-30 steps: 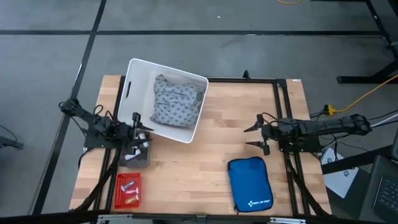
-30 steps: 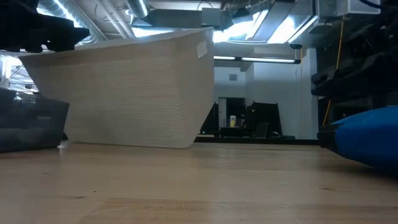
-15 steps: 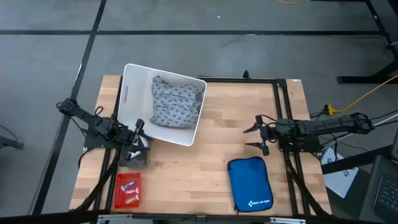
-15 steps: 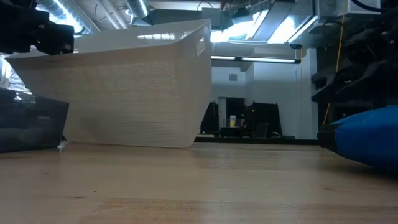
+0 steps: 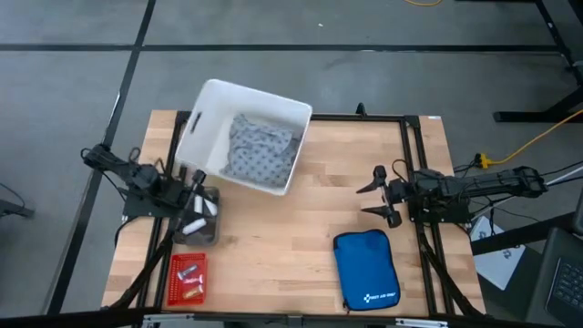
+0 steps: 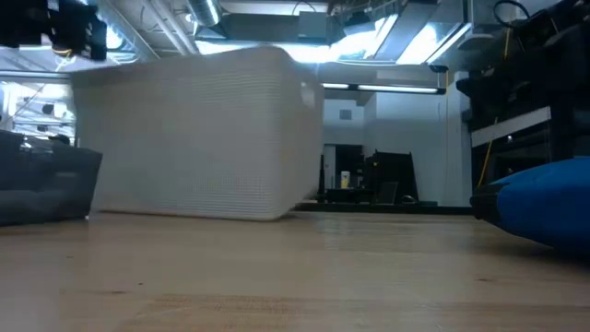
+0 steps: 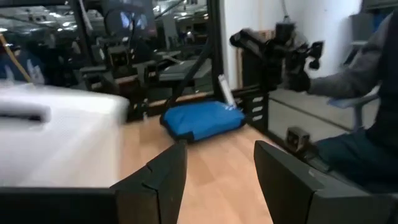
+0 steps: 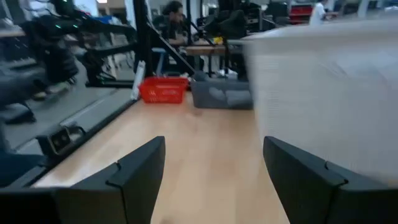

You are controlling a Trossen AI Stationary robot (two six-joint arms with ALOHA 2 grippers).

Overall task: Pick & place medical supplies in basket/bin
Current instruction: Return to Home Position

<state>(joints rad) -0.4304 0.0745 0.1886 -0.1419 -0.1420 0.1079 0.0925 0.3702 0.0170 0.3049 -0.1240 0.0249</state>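
The left gripper (image 5: 197, 182), spread and empty, sits just beside the white tub (image 5: 199, 128) holding the gown (image 5: 260, 150) at its two o'clock, with the red basket (image 5: 175, 281) at six and the right gripper (image 5: 376, 194), also spread and empty, well apart at three.

The blue pouch (image 6: 539, 207) is in full view; what the basket (image 5: 174, 273) holds is indistinct.

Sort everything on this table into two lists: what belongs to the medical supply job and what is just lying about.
Job: grey-blue dotted cloth garment, lying in the white plastic tub; small red mesh plastic basket, with small items inside; blue zip first aid pouch with white logo.

Lying about: dark grey open bin beside the left gripper, purpose unclear.
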